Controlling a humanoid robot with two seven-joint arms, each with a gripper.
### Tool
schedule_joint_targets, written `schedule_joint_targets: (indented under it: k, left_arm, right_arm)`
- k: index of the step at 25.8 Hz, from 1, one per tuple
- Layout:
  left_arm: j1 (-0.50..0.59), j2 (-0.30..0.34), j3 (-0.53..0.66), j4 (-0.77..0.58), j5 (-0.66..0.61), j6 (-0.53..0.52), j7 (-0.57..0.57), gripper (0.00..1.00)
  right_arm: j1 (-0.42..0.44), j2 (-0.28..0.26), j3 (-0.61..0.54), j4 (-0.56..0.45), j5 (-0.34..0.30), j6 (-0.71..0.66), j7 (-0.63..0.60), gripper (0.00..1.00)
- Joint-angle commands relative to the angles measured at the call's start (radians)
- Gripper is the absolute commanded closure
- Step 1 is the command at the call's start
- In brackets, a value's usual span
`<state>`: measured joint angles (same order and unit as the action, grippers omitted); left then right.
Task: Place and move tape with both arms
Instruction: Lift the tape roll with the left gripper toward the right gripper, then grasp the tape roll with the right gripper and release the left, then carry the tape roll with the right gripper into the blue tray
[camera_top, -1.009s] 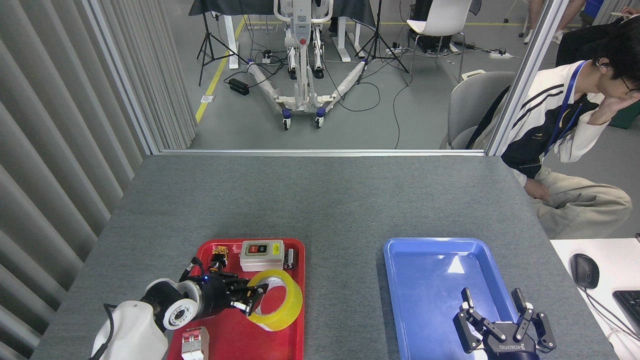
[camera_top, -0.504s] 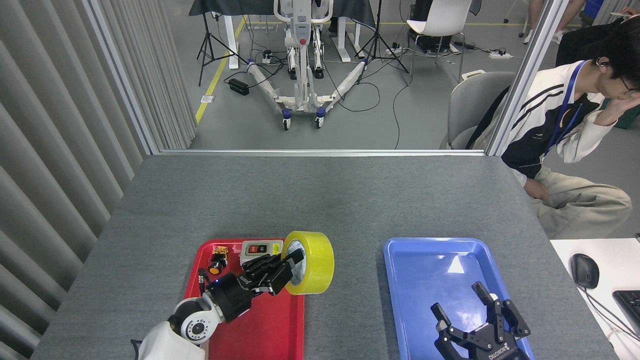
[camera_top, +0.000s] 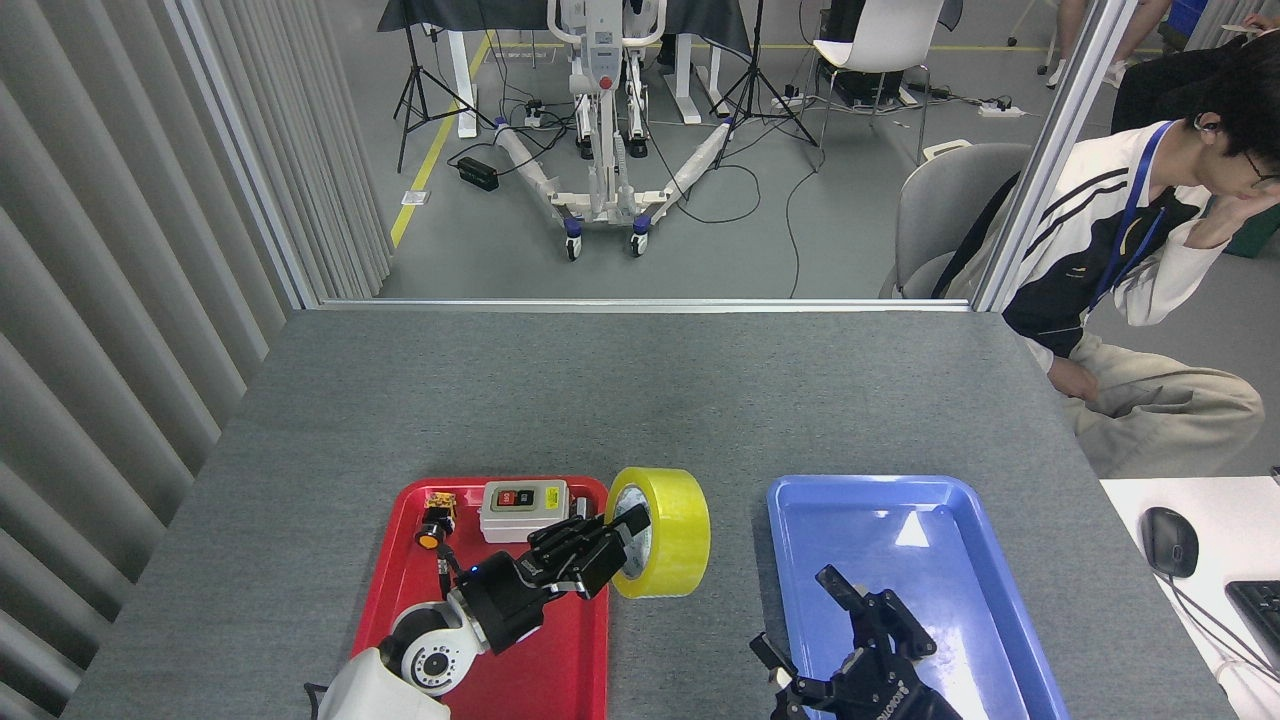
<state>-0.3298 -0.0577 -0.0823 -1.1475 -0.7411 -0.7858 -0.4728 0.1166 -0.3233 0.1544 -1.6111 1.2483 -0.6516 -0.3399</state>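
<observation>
The tape (camera_top: 672, 532), a wide yellow roll with a white core, stands on edge in the air between the red tray (camera_top: 395, 560) and the blue tray (camera_top: 930, 560). My left gripper (camera_top: 615, 545) is shut on the tape, one finger inside the core and one outside the roll. My right gripper (camera_top: 805, 620) stands open over the left edge of the blue tray, fingers spread and pointing up-left, a hand's width right of and below the tape.
On the red tray lie a grey switch box (camera_top: 522, 510) and a small orange-and-black part (camera_top: 433, 520). A person (camera_top: 1130, 260) sits beyond the table's right edge. A mouse (camera_top: 1168, 540) lies on a white desk at right.
My left gripper lifted the tape out of the red tray, turned it on edge and carried it right. My right gripper swung left toward the tape and tilted.
</observation>
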Motion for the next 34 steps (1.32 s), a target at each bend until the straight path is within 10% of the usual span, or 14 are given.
schedule_joint_targets:
  k: [1, 11, 18, 19, 21, 34]
  left_arm:
    - [0.001, -0.001, -0.05, -0.004, 0.016, 0.0, -0.004, 1.0]
    - [0.028, -0.004, -0.111, -0.047, 0.02, 0.0, -0.004, 1.0]
    - [0.028, -0.01, -0.135, -0.049, 0.02, 0.0, 0.002, 0.99]
    - [0.028, -0.01, -0.135, -0.049, 0.02, 0.0, 0.003, 0.85]
    - [0.028, -0.01, -0.135, -0.047, 0.019, 0.0, 0.003, 0.0]
    - [0.031, 0.001, 0.121, 0.045, 0.088, 0.0, 0.011, 0.0]
  right_arm:
    - [-0.025, 0.023, 0.059, 0.019, 0.007, 0.029, 0.007, 0.0]
    - [-0.066, 0.036, 0.129, 0.077, 0.014, 0.038, 0.009, 0.06]
    - [-0.058, 0.027, 0.143, 0.076, 0.026, -0.063, 0.007, 0.79]
    - [-0.058, 0.03, 0.143, 0.076, 0.031, -0.063, 0.007, 0.84]
    - [-0.057, 0.03, 0.143, 0.074, 0.039, -0.063, 0.005, 0.95]
    - [-0.055, 0.009, 0.129, 0.065, 0.051, 0.0, 0.005, 1.0]
